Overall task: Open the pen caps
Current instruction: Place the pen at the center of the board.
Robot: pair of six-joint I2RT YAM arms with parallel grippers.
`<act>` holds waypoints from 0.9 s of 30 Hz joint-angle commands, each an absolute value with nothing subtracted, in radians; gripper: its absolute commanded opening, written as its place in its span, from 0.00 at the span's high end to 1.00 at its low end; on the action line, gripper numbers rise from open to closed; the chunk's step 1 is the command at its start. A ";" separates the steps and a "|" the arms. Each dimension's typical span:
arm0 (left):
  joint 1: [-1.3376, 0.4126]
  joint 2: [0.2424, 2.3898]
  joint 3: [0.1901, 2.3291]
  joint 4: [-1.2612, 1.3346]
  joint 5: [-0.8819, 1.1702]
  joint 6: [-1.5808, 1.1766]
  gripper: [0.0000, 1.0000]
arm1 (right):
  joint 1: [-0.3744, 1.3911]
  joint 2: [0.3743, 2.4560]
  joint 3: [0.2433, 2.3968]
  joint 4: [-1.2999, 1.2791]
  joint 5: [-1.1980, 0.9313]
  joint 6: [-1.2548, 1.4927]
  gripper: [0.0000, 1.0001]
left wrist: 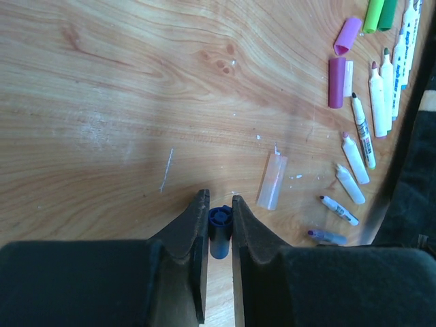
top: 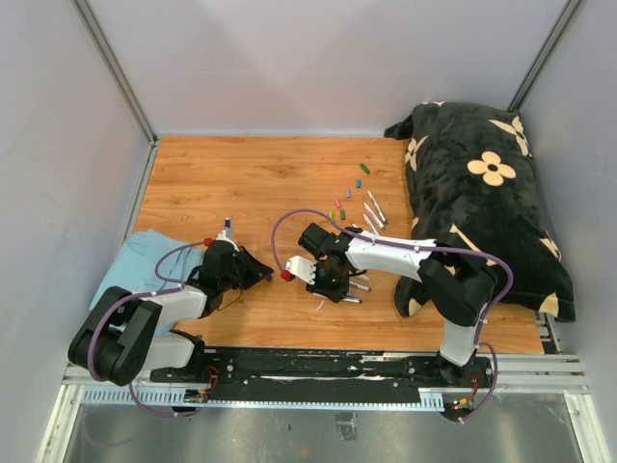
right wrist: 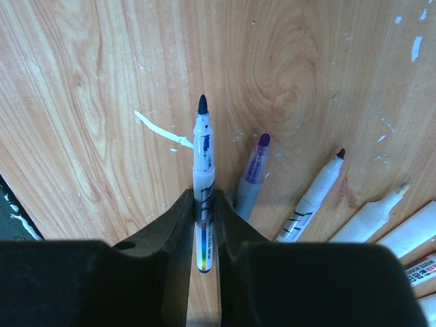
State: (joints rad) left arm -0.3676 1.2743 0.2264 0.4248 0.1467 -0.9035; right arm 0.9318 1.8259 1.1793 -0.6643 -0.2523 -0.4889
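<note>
Caps point(top: 358, 181) strewn on tabletop point(top: 222, 174) beside pillow point(top: 482, 193), top view | left wrist: left pincer point(left wrist: 219, 204) clenched on blue cap point(left wrist: 219, 235); purple cap point(left wrist: 337, 82), green caps point(left wrist: 378, 13) far right | right wrist: right pincer point(right wrist: 204, 199) grasping uncapped pen point(right wrist: 203, 150), beside other pens point(right wrist: 313, 194)

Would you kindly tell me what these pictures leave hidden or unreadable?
Left wrist: blue cap, its sides covered by the left gripper fingers.
Right wrist: white markers, cut off at the right edge.
Top view: loose caps beside the pillow, too small to count.
</note>
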 commanded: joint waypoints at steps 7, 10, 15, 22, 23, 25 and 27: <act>-0.361 1.278 0.234 0.426 0.103 -0.909 0.74 | 0.951 1.850 1.195 -0.686 -0.225 -0.483 0.78; -0.361 1.272 0.234 0.426 0.108 -0.908 0.72 | 0.951 1.848 1.196 -0.688 -0.227 -0.484 0.77; -0.360 1.246 0.228 0.421 0.112 -0.908 0.71 | 0.951 1.845 1.198 -0.689 -0.227 -0.485 0.77; -0.361 1.147 0.232 0.374 0.121 -0.894 0.61 | 0.952 1.814 1.202 -0.694 -0.216 -0.489 0.74; -0.361 1.128 0.235 0.360 0.117 -0.888 0.58 | 0.951 1.811 1.201 -0.694 -0.216 -0.489 0.73; -0.361 1.089 0.241 0.329 0.109 -0.873 0.57 | 0.951 1.801 1.203 -0.693 -0.219 -0.492 0.72; -0.361 1.052 0.249 0.294 0.097 -0.856 0.57 | 0.951 1.792 1.201 -0.694 -0.219 -0.495 0.71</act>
State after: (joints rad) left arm -0.3676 1.1168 0.2264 0.3603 0.1234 -0.8970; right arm 0.9318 1.8259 1.1831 -0.6662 -0.2344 -0.4873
